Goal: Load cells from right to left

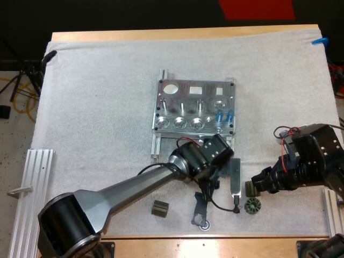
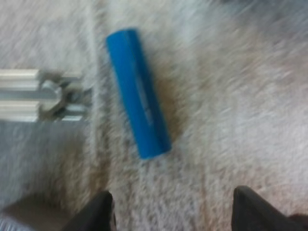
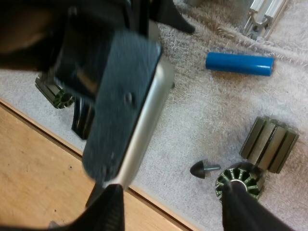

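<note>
Three small dark parts lie closest to me, near the desk [image 3: 43,159] edge and just ahead of my right end effector [image 3: 173,192]. They are a toothed ring [image 3: 239,180], a cone-headed pin [image 3: 202,168] just beside it, and a ribbed block [image 3: 269,144] right behind the ring. My right end effector is released, its fingers well apart with nothing held between them. Farther to my left along the same near strip of mat lie a black bracket [image 1: 200,212] and a second ribbed block [image 1: 159,208], apart from each other. The flat grey bar [image 1: 235,174] between my two end effectors is the camera on my left arm, held above the mat.

Past these, my left end effector [image 2: 173,192] hangs over the mat just in front of the fixture [image 1: 196,105]. It too is released, with the fingers spread and clear of everything. The blue cell [image 2: 138,94] lies flat on the mat just ahead of those fingers, touched by nothing, beside the open end of the fixture's aluminium rail [image 2: 29,94]. From my right wrist, that cell lies beyond the ribbed block, near the rail ends.

Farthest off, the fixture sits around the middle of the mat. At the right end of its near row two loaded cells [image 1: 219,114] stand side by side, and three round pockets [image 1: 180,123] run to their left.
</note>
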`<state>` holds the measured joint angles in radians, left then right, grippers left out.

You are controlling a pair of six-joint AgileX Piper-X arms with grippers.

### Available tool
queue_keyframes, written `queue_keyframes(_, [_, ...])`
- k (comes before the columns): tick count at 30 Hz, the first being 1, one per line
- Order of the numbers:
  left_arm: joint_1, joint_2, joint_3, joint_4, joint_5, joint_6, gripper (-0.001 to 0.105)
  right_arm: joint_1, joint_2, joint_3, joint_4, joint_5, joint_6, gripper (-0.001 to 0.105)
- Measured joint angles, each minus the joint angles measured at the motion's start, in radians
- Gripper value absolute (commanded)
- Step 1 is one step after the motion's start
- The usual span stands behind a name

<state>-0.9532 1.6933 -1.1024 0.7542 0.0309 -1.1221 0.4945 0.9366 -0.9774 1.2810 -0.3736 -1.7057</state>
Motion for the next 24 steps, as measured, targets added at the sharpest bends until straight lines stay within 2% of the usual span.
queue_keyframes(8, [-0.031,0.012,0.0,-0.1,0.025,0.007,0.052,0.0,0.0,0.0,-0.001,0.0,0.0,0.046])
queue_keyframes(24, [-0.031,0.106,0.0,-0.153,0.025,0.007,0.052,0.0,0.0,0.0,-0.003,0.0,0.0,0.046])
